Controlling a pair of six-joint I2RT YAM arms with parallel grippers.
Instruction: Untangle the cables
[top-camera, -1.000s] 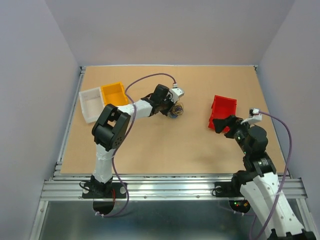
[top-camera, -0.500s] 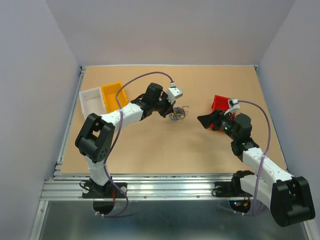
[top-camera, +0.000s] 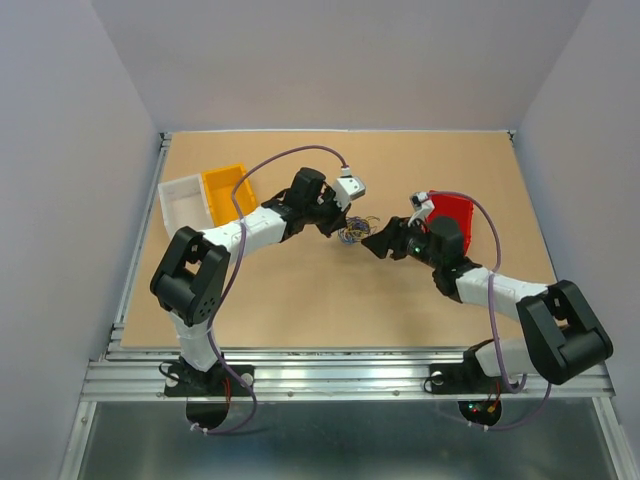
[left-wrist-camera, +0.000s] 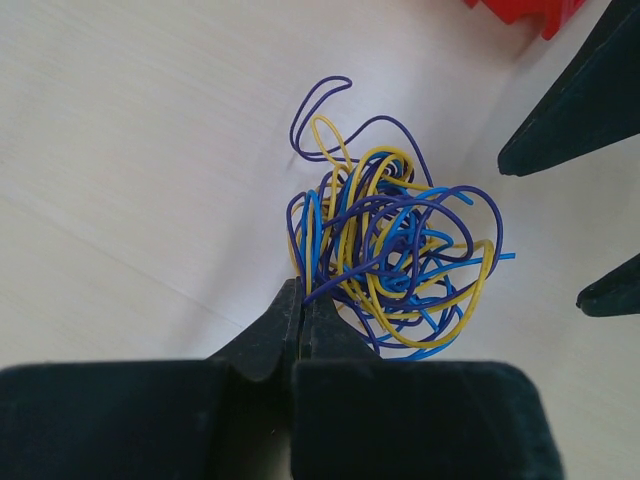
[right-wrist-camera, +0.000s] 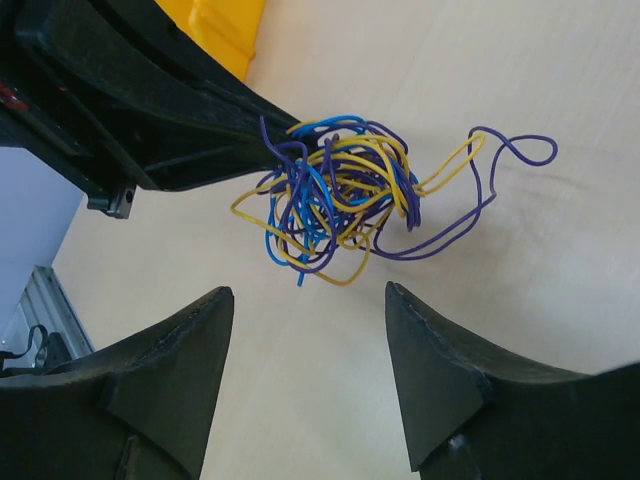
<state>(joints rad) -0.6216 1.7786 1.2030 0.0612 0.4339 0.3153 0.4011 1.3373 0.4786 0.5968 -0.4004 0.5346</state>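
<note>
The cables (top-camera: 355, 230) are a small tangle of thin purple, blue and yellow wires near the middle of the table. My left gripper (top-camera: 338, 225) is shut on strands at the bunch's left edge. In the left wrist view its fingertips (left-wrist-camera: 302, 292) are pressed together at the bottom of the cables (left-wrist-camera: 390, 240). My right gripper (top-camera: 373, 243) is open just right of the bunch and touches nothing. In the right wrist view the cables (right-wrist-camera: 340, 195) hang a little beyond the right gripper (right-wrist-camera: 308, 292), with bare table between its fingers.
A red bin (top-camera: 455, 215) stands right behind the right gripper. A yellow bin (top-camera: 228, 187) and a white bin (top-camera: 183, 207) stand side by side at the back left. Each arm's purple cable arcs above it.
The right arm has swung left from the red bin to the cable bunch, and its jaws have narrowed somewhat. The left gripper has kept hold of the bunch and lifted it slightly.
</note>
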